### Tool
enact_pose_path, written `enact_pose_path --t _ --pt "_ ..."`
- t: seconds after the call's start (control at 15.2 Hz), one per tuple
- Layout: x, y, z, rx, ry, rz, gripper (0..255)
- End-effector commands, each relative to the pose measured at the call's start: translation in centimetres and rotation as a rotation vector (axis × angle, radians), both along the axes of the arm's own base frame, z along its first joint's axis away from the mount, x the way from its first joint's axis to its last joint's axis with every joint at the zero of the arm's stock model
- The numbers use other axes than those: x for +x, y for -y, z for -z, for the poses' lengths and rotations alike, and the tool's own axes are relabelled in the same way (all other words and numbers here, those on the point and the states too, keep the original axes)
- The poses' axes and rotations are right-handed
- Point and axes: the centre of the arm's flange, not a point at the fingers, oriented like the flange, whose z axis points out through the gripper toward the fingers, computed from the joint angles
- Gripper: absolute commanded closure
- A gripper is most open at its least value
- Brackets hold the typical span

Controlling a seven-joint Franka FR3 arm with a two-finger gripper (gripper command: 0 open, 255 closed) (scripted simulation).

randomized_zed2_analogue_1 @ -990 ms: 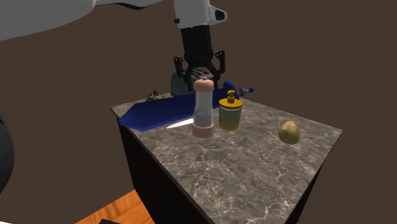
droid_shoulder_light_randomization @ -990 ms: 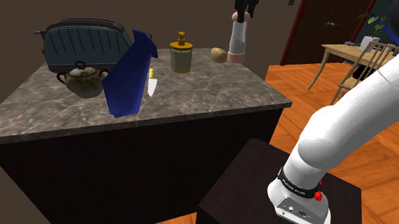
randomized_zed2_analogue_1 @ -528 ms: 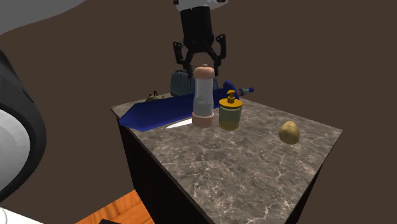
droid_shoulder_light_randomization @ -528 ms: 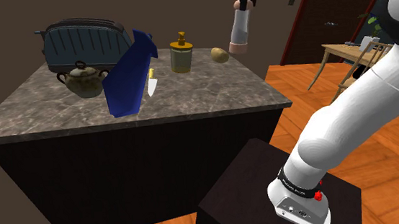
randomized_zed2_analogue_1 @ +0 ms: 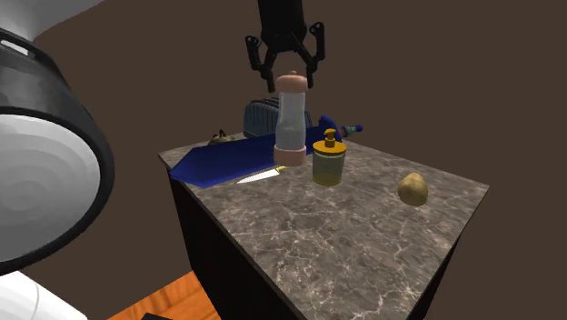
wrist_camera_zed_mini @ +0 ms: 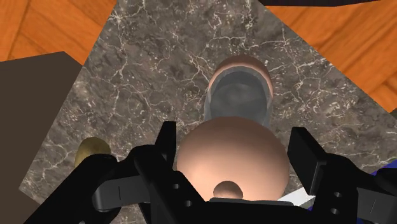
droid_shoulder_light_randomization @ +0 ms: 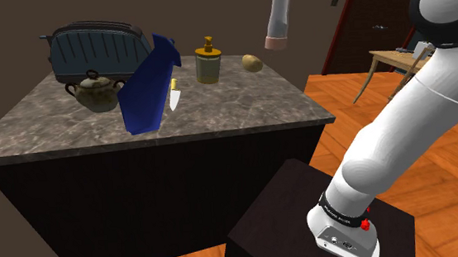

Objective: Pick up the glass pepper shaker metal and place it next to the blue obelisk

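Fingers [wrist_camera_zed_mini: 164, 151], both black, clasp the rounded pinkish cap of the tall clear-bodied pepper shaker [randomized_zed2_analogue_1: 290, 123], which hangs straight below them, above the grey marble table [randomized_zed2_analogue_1: 363, 245]. The grip is only on the smooth cap, so the shaker may slip or swing during carrying. It may then strike the small yellow jar [randomized_zed2_analogue_1: 329, 162] near the long blue obelisk [randomized_zed2_analogue_1: 232, 159].

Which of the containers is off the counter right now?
The tall clear pepper shaker with pinkish ends, clasped by the gripper; the yellow jar and the teapot stand on the counter.
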Motion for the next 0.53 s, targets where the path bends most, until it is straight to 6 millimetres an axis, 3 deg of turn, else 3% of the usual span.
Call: enact_pose_path --t 0.0,0.46 --pt "0.0 0.0 -0.9 0.0 0.0 0.0 255" --pt "4.0 -8.3 -0.4 0.0 0.0 0.0 255"
